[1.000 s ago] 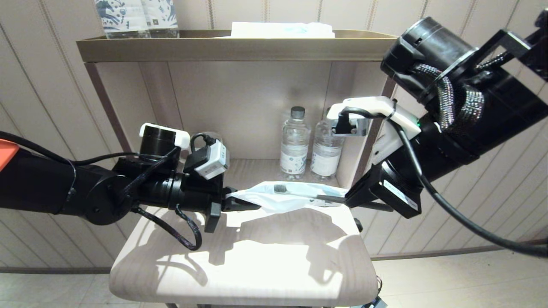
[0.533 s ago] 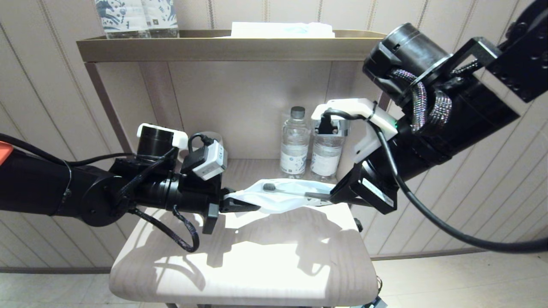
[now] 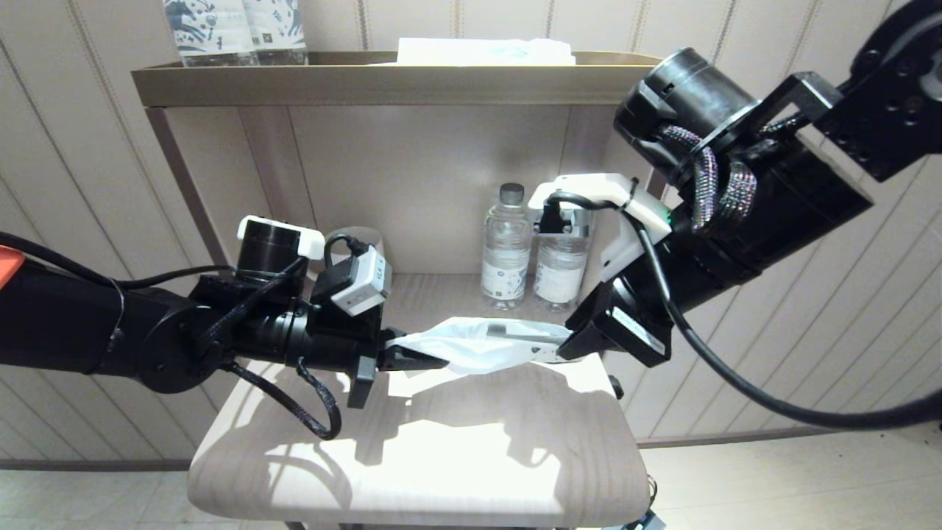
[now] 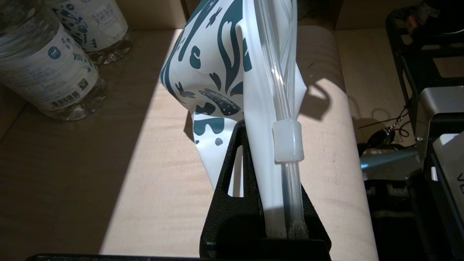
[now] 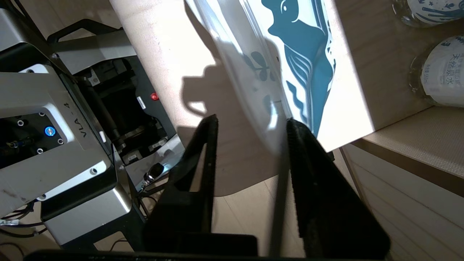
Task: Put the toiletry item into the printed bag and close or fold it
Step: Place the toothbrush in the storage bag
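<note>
Risk sat with your right hand (image 3: 553,352): parted, toothbrush (image 3: 515,330) barely inside the bag (image 3: 478,344) above the tabletop (image 3: 441,442). Your left hand (image 3: 412,358) pinched its zip end; slack could spill it.

Both arms were matte black with thick round joints. The left arm (image 3: 110,331) showed an orange patch at its far end, thin black cables looped under it, and a black cylinder with a white cap on top. A small white and black camera box (image 3: 360,278) sat on its wrist with a black plug. The right arm (image 3: 743,199) was wrapped by a braided, glittering cable sleeve (image 3: 706,188) and carried a white bracket (image 3: 611,199) with a small green light; a thick black cable ran from it. A white label was on its wrist block. The fingers (image 5: 315,181) were black, flat and textured, with triangular cut-outs.
</note>
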Controlling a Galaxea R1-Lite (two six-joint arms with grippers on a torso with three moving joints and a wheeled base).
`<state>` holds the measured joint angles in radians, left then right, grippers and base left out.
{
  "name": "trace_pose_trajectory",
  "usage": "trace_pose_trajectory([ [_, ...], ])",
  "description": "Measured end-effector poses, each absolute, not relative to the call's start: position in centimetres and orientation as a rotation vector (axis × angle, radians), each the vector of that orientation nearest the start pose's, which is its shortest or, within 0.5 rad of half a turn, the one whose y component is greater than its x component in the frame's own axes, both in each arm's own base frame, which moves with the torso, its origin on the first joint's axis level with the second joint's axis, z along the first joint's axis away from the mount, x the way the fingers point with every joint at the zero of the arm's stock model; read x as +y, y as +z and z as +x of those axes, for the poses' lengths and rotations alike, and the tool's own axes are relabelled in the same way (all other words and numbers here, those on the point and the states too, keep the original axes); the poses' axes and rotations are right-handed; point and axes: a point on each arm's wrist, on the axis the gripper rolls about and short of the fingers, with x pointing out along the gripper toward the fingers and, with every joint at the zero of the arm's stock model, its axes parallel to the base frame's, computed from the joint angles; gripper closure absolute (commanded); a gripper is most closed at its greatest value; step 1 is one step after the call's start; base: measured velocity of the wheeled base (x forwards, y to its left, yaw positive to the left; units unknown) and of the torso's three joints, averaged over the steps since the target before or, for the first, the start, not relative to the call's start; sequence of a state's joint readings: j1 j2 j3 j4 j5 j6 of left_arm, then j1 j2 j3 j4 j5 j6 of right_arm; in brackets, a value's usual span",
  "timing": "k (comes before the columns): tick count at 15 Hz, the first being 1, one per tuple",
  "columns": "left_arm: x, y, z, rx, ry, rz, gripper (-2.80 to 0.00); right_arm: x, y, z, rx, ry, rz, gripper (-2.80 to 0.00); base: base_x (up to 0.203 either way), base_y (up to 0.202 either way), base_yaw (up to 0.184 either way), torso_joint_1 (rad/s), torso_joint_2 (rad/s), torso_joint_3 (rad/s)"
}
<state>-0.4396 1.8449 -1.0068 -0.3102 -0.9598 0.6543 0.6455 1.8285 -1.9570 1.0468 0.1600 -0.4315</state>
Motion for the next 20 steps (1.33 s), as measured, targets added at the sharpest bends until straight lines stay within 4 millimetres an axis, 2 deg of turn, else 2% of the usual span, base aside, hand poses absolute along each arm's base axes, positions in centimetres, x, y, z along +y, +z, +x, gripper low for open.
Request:
trace_pose_trajectory([
  [8,-16.3,15.8,29.3,0.098,-1.496,0.382,0.0,18.5,30.7,24.4,0.718,0.927,-0.586,-2.8,0.0,0.0,0.0,0.0,0.0,0.0],
  [11,-16.4,15.8,29.5,0.107,-1.497,0.371,0.0,18.3,32.2,24.1,0.622,0.912,-0.542,-2.8,0.0,0.0,0.0,0.0,0.0,0.0],
  [14,-16.6,16.1,29.9,0.131,-1.49,0.327,0.0,17.6,33.8,23.3,0.575,0.862,-0.403,-2.8,0.0,0.0,0.0,0.0,0.0,0.0],
  [16,-16.6,16.5,30.0,0.144,-1.487,0.295,0.0,16.8,34.3,22.6,0.586,0.842,-0.337,-2.8,0.0,0.0,0.0,0.0,0.0,0.0],
  [20,-16.4,17.3,30.0,0.163,-1.502,0.229,0.0,13.1,35.2,20.7,0.576,0.878,-0.233,-2.8,0.0,0.0,0.0,0.0,0.0,0.0],
])
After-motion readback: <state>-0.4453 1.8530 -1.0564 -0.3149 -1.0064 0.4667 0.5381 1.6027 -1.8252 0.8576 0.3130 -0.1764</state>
